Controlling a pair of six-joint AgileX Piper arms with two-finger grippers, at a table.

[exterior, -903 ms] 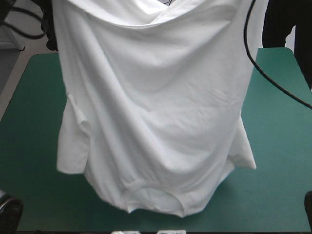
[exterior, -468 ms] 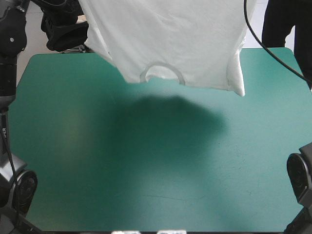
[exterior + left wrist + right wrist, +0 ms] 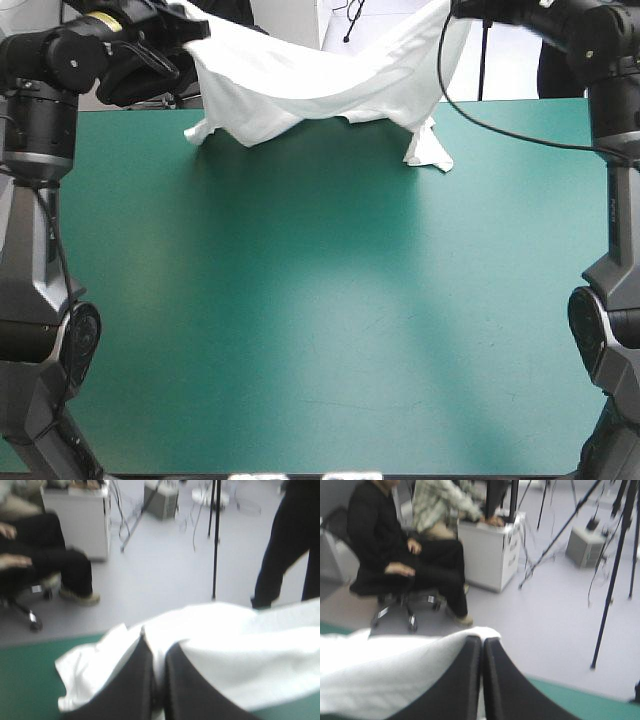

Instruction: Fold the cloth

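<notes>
Item 1: white short-sleeved fabric T-shirt (image 3: 300, 95), strung by 2 upper points between the arms above the table's far edge, sagging in a shallow swag between them. 2 low portions hang down to the teal-green cover (image 3: 320, 300): a bunched fold toward the far left and a narrow tail toward the far right, both apparently resting on the cover near the far edge. The rest of the garment is off the surface. Item 2: left gripper (image 3: 192, 28), black fin-shaped fingers all but closed, clenched on the cloth; in its wrist view (image 3: 156, 641) white fabric (image 3: 240, 655) spills to both sides of the fingers, over the cover's edge (image 3: 25, 675). Item 3: right gripper (image 3: 452, 8), likewise pinched on the T-shirt; its wrist view (image 3: 481, 640) shows the fingers nearly meeting, white fabric (image 3: 385, 675) draped to 1 side, cover (image 3: 580, 700) beneath.
</notes>
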